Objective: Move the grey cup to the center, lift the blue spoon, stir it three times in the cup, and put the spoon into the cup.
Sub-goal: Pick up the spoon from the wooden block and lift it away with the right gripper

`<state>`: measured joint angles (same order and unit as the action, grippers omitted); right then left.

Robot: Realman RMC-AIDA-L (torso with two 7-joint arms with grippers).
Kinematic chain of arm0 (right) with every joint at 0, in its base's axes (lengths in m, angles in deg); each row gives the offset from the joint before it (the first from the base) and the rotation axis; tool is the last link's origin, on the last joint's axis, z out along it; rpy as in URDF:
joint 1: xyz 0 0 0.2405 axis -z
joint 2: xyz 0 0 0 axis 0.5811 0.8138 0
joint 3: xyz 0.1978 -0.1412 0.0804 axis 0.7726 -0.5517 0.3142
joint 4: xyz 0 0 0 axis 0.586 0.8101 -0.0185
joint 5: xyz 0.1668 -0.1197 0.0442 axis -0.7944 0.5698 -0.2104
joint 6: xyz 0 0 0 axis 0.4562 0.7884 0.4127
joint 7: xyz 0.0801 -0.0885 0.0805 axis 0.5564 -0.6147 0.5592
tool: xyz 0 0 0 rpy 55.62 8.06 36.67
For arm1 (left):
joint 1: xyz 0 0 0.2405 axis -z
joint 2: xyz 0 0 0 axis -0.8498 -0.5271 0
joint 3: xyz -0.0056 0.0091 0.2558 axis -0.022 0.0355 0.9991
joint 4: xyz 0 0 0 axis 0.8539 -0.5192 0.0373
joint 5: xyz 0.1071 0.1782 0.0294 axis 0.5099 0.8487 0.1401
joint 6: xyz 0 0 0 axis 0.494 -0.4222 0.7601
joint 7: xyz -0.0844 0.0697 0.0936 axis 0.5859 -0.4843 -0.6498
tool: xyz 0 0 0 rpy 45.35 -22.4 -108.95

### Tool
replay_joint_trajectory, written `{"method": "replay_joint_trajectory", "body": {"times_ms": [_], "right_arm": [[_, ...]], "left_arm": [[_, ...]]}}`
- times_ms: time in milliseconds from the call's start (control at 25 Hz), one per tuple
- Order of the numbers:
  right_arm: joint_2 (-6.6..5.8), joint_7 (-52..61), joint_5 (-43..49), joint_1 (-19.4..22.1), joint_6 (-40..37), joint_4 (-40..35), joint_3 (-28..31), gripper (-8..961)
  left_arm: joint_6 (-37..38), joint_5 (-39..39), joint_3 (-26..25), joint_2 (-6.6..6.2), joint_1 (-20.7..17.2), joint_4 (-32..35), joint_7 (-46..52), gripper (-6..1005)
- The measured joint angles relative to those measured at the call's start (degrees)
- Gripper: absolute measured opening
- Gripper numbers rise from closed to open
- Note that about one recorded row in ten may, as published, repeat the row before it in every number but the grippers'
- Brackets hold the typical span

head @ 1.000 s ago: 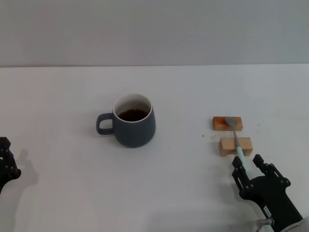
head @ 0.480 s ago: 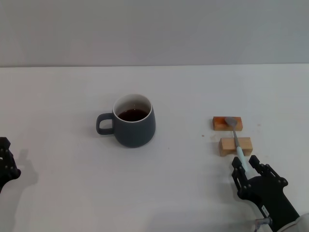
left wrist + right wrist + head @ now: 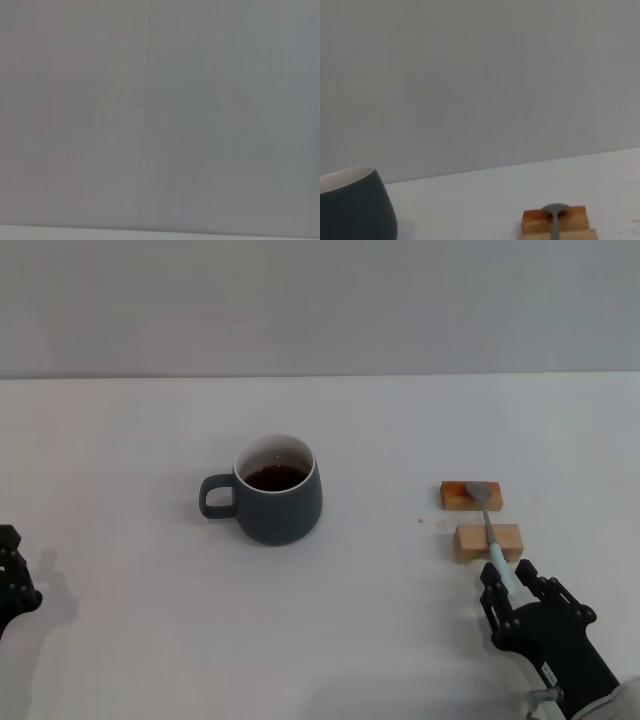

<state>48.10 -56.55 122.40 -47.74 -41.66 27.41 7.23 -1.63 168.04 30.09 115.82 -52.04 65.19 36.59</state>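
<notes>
Blue spoon [image 3: 492,530]: slim, stiff, light, likely slippery; lies across two wooden blocks [image 3: 487,542], handle end between the parted fingers of the right tool [image 3: 508,585]; best taken at the handle. Grey cup [image 3: 276,490]: mid-table, holds liquid. Left tool [image 3: 12,580]: parked, state unclear.

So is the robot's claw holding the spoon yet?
Not yet. The right claw sits at the blue spoon's handle end; the left claw holds nothing.
</notes>
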Motion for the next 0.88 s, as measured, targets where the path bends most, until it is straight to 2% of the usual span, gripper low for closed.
{"method": "replay_joint_trajectory", "body": {"times_ms": [880], "right_arm": [[0.01, 0.9, -0.6, -0.6, 1.0, 0.1, 0.0, 393]], "left_arm": [[0.0, 0.0, 0.0, 0.00, 0.0, 0.0, 0.0, -2]]}}
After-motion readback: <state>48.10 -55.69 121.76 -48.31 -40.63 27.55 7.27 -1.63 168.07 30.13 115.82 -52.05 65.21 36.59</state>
